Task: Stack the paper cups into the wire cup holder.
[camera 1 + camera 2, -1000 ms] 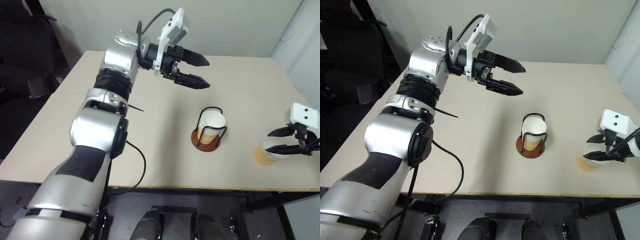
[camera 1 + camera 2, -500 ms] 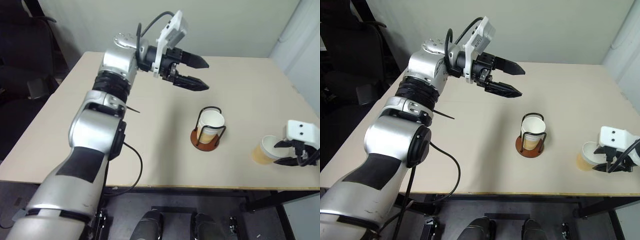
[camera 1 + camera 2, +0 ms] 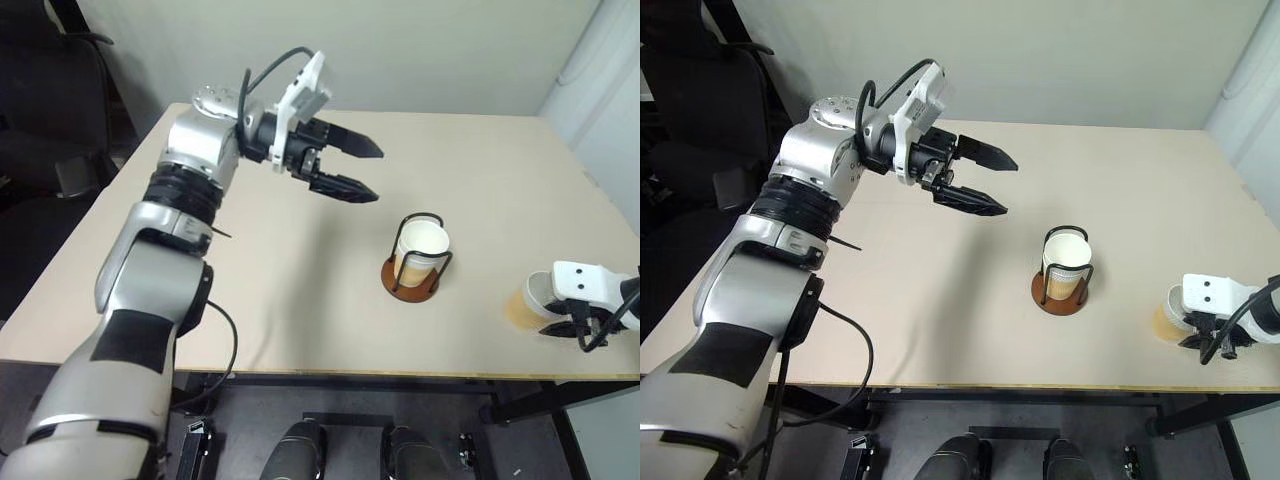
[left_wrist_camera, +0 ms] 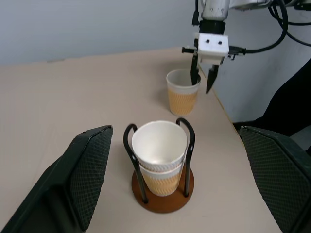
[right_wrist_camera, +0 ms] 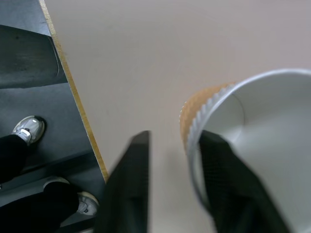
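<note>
Tan paper cup (image 3: 527, 299) near the table's (image 3: 300, 290) right edge, my right gripper (image 4: 203, 80) straddling its rim without yet pinching, my left gripper (image 3: 360, 170) spread wide, two cups nested in the wire cup holder (image 3: 412, 262) mid-table.

- Even, soft indoor light; the bench (image 3: 300, 290) is bright with faint shadows.
- The right wrist view is blurred up close.
- No glare.

A beige worktop (image 3: 300, 270) stands against a pale wall (image 3: 450, 50). A dark chair (image 3: 700, 120) sits beside it. A person's shoes (image 5: 29, 128) show on the floor.
</note>
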